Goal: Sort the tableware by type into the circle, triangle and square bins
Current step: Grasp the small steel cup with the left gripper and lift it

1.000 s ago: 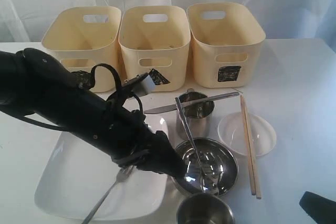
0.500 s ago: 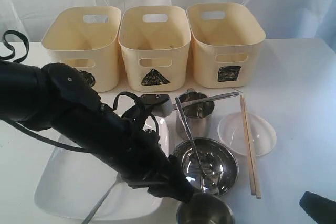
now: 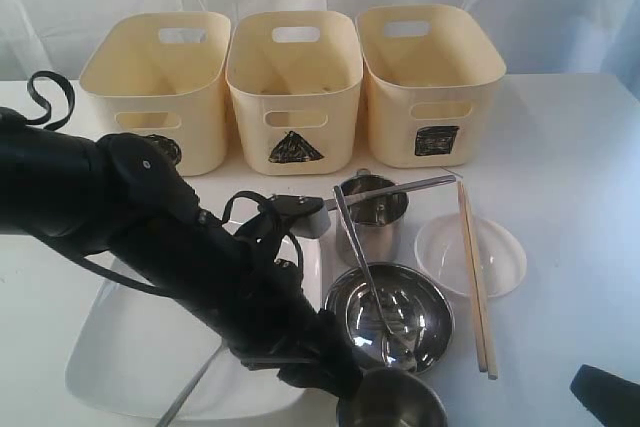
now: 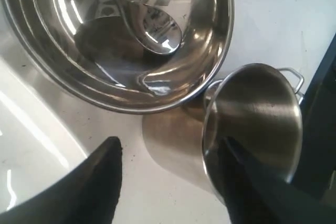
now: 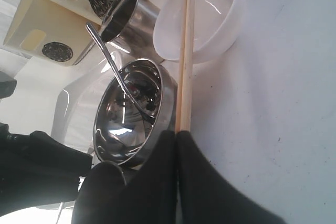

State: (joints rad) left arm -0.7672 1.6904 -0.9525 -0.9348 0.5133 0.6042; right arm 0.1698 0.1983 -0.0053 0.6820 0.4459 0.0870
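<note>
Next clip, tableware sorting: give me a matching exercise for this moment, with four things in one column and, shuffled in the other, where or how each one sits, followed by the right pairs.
Things
1. spoon
2. wooden chopsticks
3. fork
4. left gripper

Place or state
A. lying across the clear round dish
B. open, close by the near steel cup
C. scoop end inside the steel bowl
D. resting on the large white square plate

Pairs: 1-C, 2-A, 3-D, 4-B

Exterior view faces the bins from above — both wrist views, close, share the steel bowl.
</note>
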